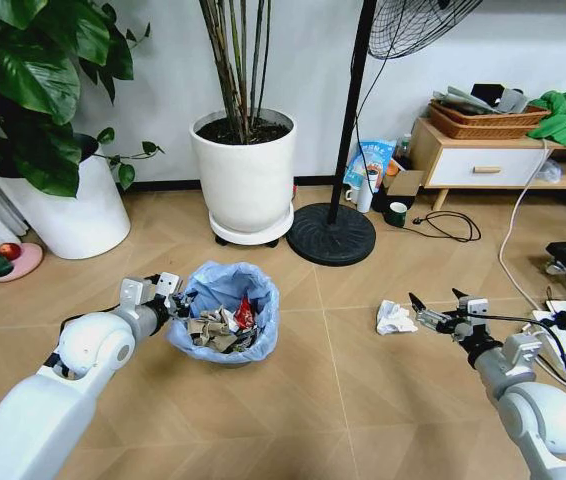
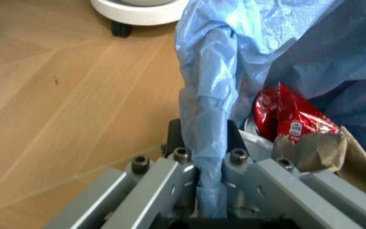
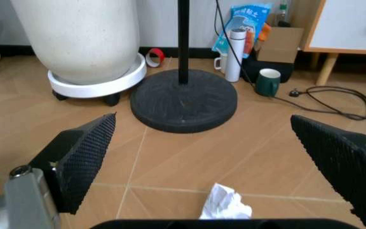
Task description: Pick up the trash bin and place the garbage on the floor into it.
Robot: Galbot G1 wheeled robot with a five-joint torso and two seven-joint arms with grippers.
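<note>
Nearest to me are my two white arms, both reaching forward over the wooden floor (image 1: 343, 400). My left pincer (image 1: 163, 292) is closed on the rim of the trash bin (image 1: 225, 322); in the left wrist view the light blue bag liner (image 2: 211, 143) is squeezed between its fingers (image 2: 177, 183). The bin is small and round, and the crinkled blue liner folds over its edge. It stands in front of me, a little to the left, near the white plant pot (image 1: 245, 175). Inside the bin I see brown crumpled paper (image 1: 213, 330) and a red packet (image 2: 285, 119). My right pincer (image 1: 438, 310) is wide open and holds nothing. It points at a crumpled white paper wad (image 1: 395, 318) on the floor well below its fingertips. In the right wrist view this wad lies between the two black pads (image 3: 84, 155).
</note>
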